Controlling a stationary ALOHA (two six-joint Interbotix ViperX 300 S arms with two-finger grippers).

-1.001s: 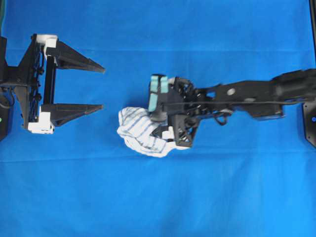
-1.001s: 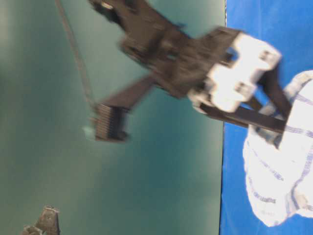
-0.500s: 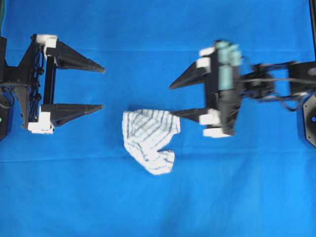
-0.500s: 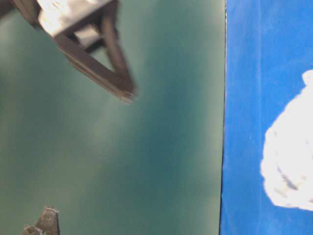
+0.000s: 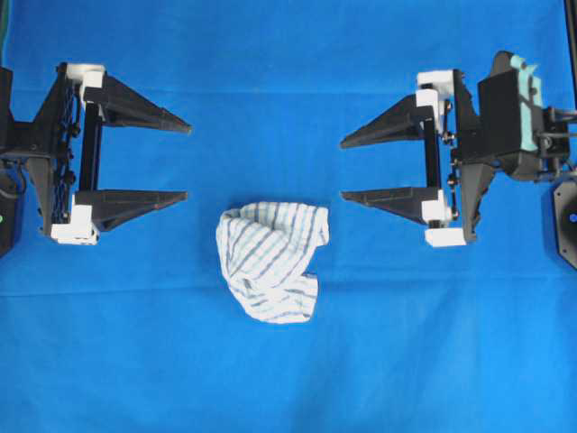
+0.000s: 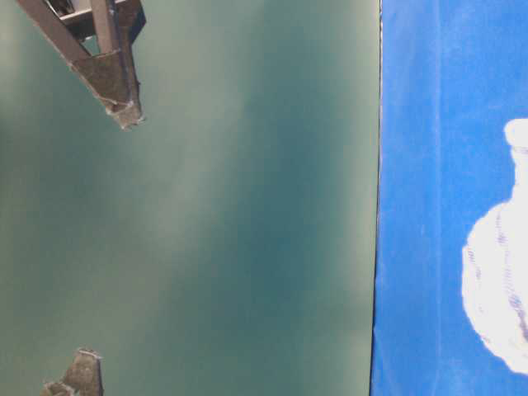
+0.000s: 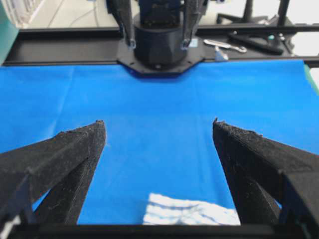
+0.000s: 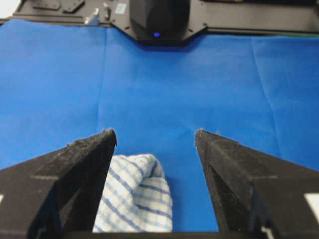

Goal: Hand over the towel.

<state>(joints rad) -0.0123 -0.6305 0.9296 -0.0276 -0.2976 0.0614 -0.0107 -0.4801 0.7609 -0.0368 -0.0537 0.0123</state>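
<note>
On the blue sheet [image 5: 288,361], mid-table, the towel [image 5: 269,259] lies crumpled, touching neither gripper. Left gripper [image 5: 187,161] and right gripper [image 5: 343,169] both gape wide, empty, facing each other.

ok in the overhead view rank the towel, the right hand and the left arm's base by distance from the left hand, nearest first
1. Left arm's base: directly behind the left hand, at the left edge.
2. Towel: crumpled on the blue sheet, lower right of the hand, untouched.
3. Right hand: open, across the sheet on the right.
</note>
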